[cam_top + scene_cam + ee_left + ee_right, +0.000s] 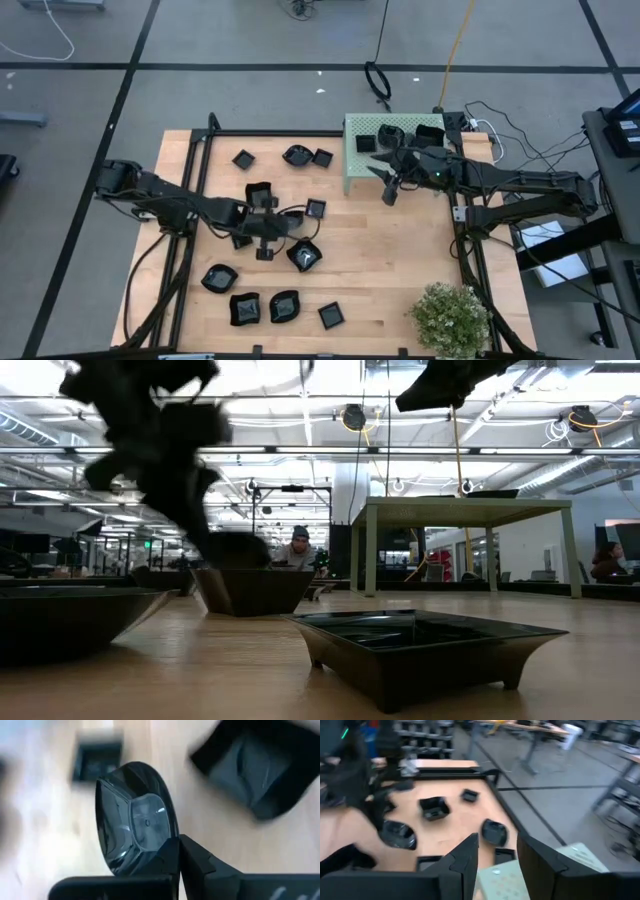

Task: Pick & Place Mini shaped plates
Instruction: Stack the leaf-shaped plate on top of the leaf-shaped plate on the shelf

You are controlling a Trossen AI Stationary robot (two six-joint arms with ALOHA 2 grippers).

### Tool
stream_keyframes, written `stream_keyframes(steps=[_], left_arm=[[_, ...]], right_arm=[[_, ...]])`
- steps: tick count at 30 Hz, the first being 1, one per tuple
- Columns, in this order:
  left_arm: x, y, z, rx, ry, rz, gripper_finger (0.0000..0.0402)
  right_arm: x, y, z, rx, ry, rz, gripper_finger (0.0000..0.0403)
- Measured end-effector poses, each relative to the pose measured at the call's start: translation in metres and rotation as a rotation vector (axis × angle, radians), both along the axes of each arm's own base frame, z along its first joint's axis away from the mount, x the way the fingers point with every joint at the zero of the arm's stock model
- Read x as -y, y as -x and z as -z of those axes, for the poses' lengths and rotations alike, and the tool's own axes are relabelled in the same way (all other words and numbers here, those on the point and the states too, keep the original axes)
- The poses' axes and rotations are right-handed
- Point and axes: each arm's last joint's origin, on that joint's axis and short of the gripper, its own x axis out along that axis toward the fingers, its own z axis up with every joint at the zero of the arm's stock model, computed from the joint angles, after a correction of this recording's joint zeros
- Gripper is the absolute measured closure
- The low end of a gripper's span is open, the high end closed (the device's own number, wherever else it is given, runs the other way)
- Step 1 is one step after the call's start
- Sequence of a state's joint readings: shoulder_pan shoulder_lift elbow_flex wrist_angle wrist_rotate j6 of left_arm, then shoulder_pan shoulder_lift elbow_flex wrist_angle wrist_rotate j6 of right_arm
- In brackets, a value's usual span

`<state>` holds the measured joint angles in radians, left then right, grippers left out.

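Observation:
Several mini shaped plates, small glossy black dishes, lie scattered on the wooden table [400, 260], among them a small square one [315, 208] and a wavy one [305, 255]. My left gripper [272, 232] is at the table's middle left, shut on a rounded plate [132, 815], which also shows in the right wrist view [397, 834]. My right gripper [392, 185] hangs open and empty above the table, beside the pale green box [385, 150]. That box at the far right holds several more plates. My left gripper pinches the rounded plate by its rim [161, 851] between its two fingers. The fingers slant downward from the table's left side. The plate stands steeply tilted on edge, its hollow side toward the wrist camera, and appears clear of the table.
More black plates sit near the front edge [245, 308] and toward the far edge [243, 158]. A small green plant [450, 315] stands at the near right corner. A black frame rail [195, 190] runs along the table's left side. A person sits in the room far behind [298, 550].

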<state>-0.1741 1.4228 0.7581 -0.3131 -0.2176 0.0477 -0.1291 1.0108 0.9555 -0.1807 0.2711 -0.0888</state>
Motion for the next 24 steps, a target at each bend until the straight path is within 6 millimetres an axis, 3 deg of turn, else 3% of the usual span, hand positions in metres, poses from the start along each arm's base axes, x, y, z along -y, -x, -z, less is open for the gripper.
stream_keyframes(steps=[5, 8, 17, 24], left_arm=[[0.003, -0.02, -0.034, 0.194, -0.098, 0.162, 0.0395], [0.003, -0.039, -0.044, 0.283, -0.147, 0.202, 0.0396], [0.002, -0.111, -0.025, 0.253, -0.111, 0.237, 0.0394], [0.001, -0.137, -0.006, 0.23, 0.063, 0.284, 0.0397]], right_arm=[[-0.001, -0.005, 0.007, -0.057, -0.006, -0.076, 0.0277], [-0.001, -0.01, 0.012, -0.077, -0.007, -0.072, 0.0277], [-0.007, -0.012, 0.014, -0.097, -0.008, -0.101, 0.0277], [-0.01, -0.01, 0.013, -0.095, -0.006, -0.113, 0.0277]])
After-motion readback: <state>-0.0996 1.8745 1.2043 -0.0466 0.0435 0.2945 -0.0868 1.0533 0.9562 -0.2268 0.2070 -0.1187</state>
